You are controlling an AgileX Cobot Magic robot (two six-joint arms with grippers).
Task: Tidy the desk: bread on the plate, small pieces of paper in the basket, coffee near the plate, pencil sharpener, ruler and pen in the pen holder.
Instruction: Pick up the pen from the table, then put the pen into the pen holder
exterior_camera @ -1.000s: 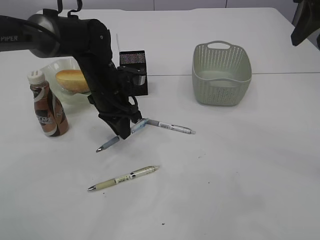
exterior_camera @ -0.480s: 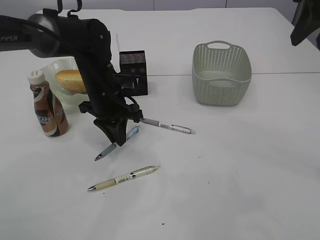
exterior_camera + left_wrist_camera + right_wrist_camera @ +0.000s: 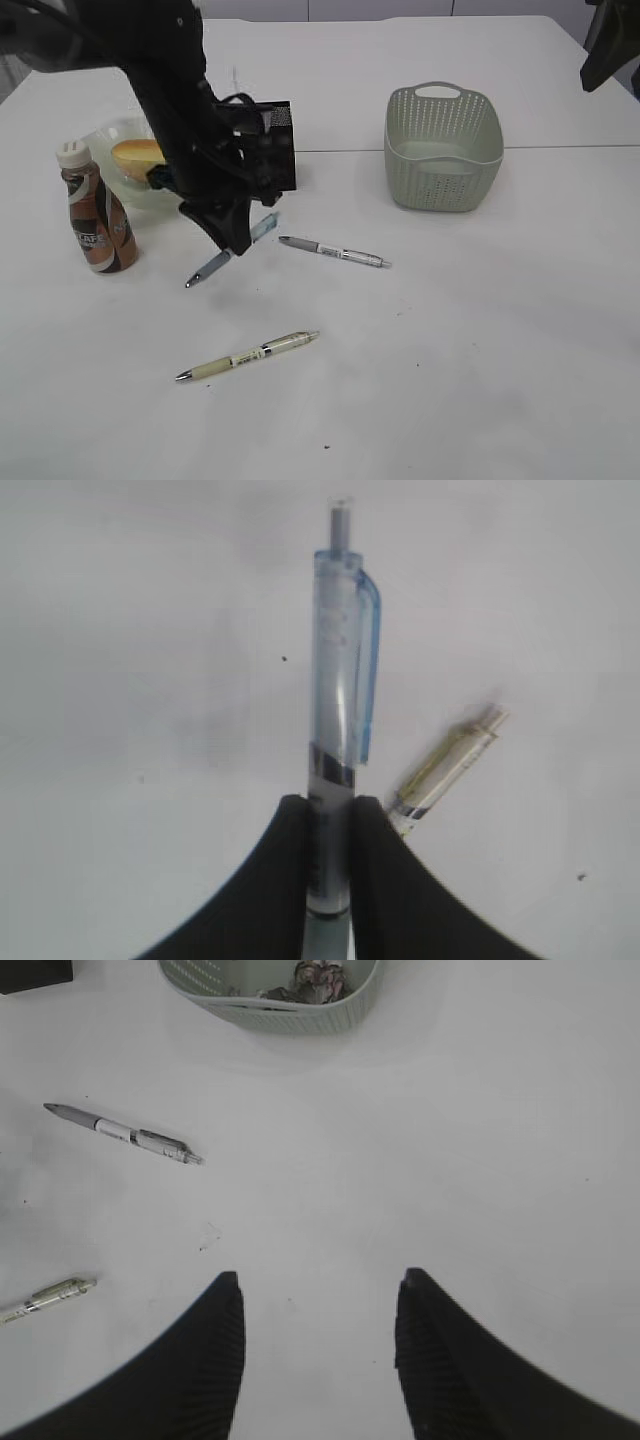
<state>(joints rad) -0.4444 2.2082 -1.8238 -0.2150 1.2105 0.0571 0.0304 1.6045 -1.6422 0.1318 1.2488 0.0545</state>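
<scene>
Two pens lie on the table; a third, the blue pen, is pinched by the left gripper above it, tip visible, slanting down-left. The right gripper hangs spread. The basket, cut off, holds crumpled paper.

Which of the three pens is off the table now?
The blue translucent pen, which the left gripper holds between its fingers, tilted with its tip low. The grey pen and the yellowish pen lie flat on the table.
</scene>
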